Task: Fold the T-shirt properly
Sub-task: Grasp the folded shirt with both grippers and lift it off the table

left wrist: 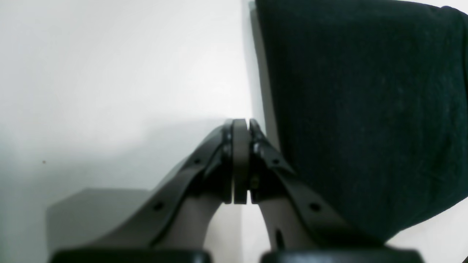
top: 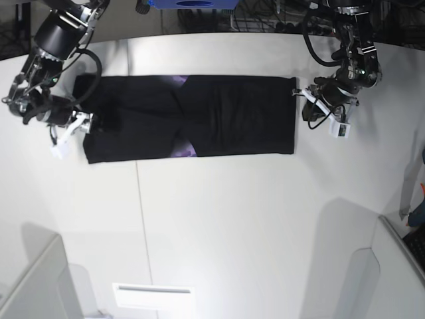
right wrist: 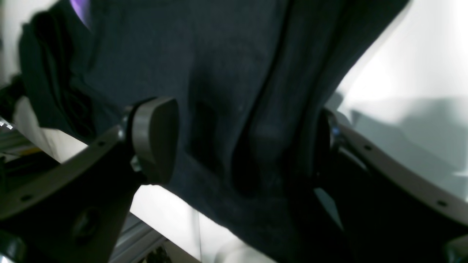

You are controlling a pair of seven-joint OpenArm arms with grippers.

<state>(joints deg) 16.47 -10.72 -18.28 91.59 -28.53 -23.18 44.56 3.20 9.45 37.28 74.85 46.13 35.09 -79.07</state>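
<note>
White table (top: pixel 219 219) | shirt (top: pixel 219 123) lies long between our grippers | left gripper (left wrist: pixel 240 126) closed, empty, beside its edge | right gripper (right wrist: pixel 237 146) open around cloth

The T-shirt (top: pixel 199 123) is matt black knit cloth, slightly fuzzy up close. The table (top: pixel 232 219) looks smooth, white and faintly glossy. The left gripper (left wrist: pixel 240 126) has matt grey pads on dull black plastic-looking fingers.
</note>
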